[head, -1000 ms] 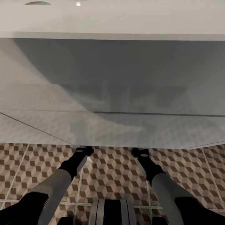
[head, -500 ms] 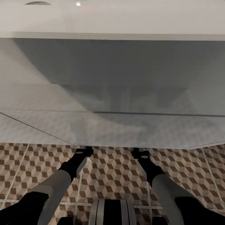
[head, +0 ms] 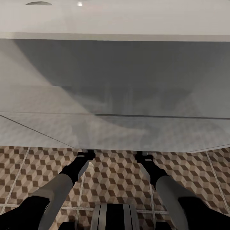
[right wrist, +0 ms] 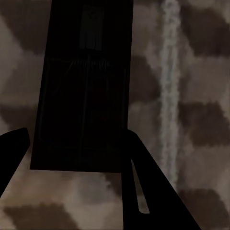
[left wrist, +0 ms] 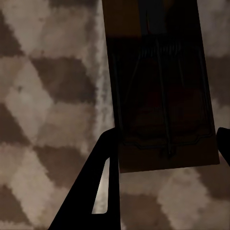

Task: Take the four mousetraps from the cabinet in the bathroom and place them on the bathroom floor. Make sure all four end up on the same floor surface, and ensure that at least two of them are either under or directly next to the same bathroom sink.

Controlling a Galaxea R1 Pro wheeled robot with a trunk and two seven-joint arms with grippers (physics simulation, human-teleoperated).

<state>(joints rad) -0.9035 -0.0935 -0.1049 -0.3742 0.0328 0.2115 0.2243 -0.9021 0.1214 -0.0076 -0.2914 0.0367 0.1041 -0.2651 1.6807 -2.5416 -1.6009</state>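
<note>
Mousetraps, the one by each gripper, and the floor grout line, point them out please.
Left mousetrap [left wrist: 160, 96], left wrist view: board's middle, on the wires.
Right mousetrap [right wrist: 84, 96], right wrist view: middle of dark board.
Grout line [right wrist: 168, 96], right wrist view: pale strip's midsection.

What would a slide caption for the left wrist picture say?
A mousetrap sits between the left gripper jaws, above the cube-patterned bathroom floor.

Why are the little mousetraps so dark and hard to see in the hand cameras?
In the left wrist view the mousetrap sits in shadow, its wire just visible; in the right wrist view the other mousetrap is nearly black. The floor tiles look soft and blurry. In the head view a pale, hazy surface covers the gripper tips.
</note>
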